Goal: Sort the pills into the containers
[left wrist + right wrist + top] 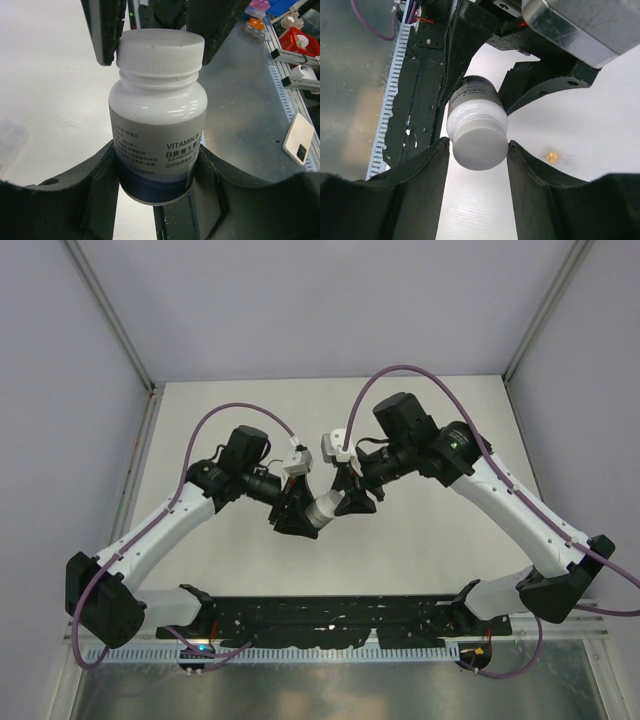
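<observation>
While clamping the bottle point(157, 120) low on its labelled body with the left gripper point(155, 172), held it seemingly clear of the table point(400, 410), laid over with the cap end toward the right arm point(500, 490). Pinched the white cap point(479, 145) from both sides with the right gripper point(477, 157), with fingers point(422, 175) pressed to its rim and the cap seated on the neck, not yet off. Read this as the unscrewing step, going by that two-ended hold. Beyond the cap, on the table, saw a small cluster of orange pills point(551, 157) lying loose, well apart from both grippers. Farther off, at the left edge of the left wrist view, made out a faint clear packet point(10, 137) lying flat; could not tell its contents. Could go wrong several ways from here: might slip on the smooth cap if squeezed too lightly during the twist; might turn the whole bottle in the left grip instead of freeing the thread; might, given the tilt, spill anything inside once uncapped; might drop the freed cap among the loose pills and scatter them
</observation>
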Controlling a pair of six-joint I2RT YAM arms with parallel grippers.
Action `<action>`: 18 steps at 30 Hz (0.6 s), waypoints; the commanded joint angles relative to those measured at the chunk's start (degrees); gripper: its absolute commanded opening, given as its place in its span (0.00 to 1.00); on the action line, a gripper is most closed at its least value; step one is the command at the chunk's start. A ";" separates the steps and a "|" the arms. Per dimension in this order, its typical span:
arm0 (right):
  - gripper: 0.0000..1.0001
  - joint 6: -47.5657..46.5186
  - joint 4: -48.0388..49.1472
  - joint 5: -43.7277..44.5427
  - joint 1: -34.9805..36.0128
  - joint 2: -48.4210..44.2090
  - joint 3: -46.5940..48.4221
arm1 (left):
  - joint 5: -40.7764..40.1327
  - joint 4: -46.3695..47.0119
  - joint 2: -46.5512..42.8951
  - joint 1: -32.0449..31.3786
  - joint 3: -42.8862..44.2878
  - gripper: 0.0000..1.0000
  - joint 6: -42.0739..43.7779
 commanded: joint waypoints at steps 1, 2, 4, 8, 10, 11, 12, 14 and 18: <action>0.52 -0.41 0.27 -1.32 0.30 0.32 2.32 | 0.52 0.16 -0.27 -0.32 1.57 0.00 0.87; 0.50 -0.33 0.27 -1.59 0.30 0.41 2.32 | 0.35 0.24 -0.35 -0.40 1.48 0.00 0.78; 0.46 -0.06 0.19 -1.85 0.30 0.67 2.50 | -0.18 0.51 -0.53 -0.40 1.22 0.00 0.78; 0.38 0.82 -0.60 -2.11 0.30 2.07 3.37 | -2.29 1.30 -1.32 -0.75 0.52 0.00 0.69; 0.36 1.25 -1.05 -2.29 0.39 2.69 3.73 | -3.69 2.09 -1.67 -0.93 0.08 0.00 0.17; 0.35 1.52 -1.22 -2.47 0.22 3.13 3.73 | -4.39 2.79 -2.02 -0.93 -0.19 0.00 -0.27; 0.33 1.87 -1.13 -2.64 0.22 3.31 3.73 | -5.18 3.49 -2.29 -0.93 -0.36 0.00 -0.62; 0.32 2.75 -0.87 -2.38 0.22 3.75 3.81 | -7.38 5.16 -3.08 -1.02 -1.24 0.00 -1.67; 0.30 4.77 -0.17 -0.71 0.22 4.62 3.55 | -12.04 8.68 -4.66 -1.19 -2.91 0.00 -3.61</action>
